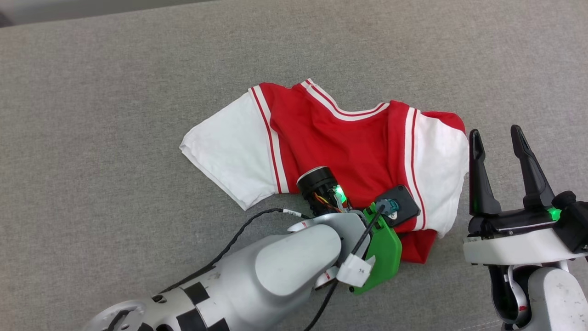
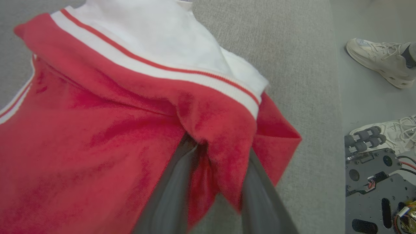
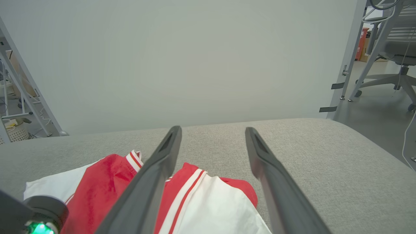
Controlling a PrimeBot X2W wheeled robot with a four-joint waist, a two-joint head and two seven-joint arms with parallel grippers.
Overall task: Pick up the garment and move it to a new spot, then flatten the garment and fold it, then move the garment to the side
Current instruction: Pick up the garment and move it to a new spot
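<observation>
The garment (image 1: 340, 142) lies on the grey padded surface (image 1: 115, 92), collar away from me, white sleeves out to both sides, lower part folded under. My left arm's wrist (image 1: 349, 216) points down onto its near hem. In the left wrist view the left gripper (image 2: 221, 149) has its jaws a little apart with a raised fold of the garment (image 2: 81, 130) between and over them. Cloth hides the tips, so I cannot tell whether they still pinch it. My right gripper (image 1: 498, 135) stands open and empty just right of the right sleeve, over the garment (image 3: 107, 182) edge (image 3: 213, 130).
The padded surface ends at an edge (image 2: 338, 97), beyond which two pale shoes of a person (image 2: 380, 61) stand on the floor by the robot's dark base plate (image 2: 380, 188). A plain wall backs the surface; an office chair (image 3: 390, 48) stands at the right.
</observation>
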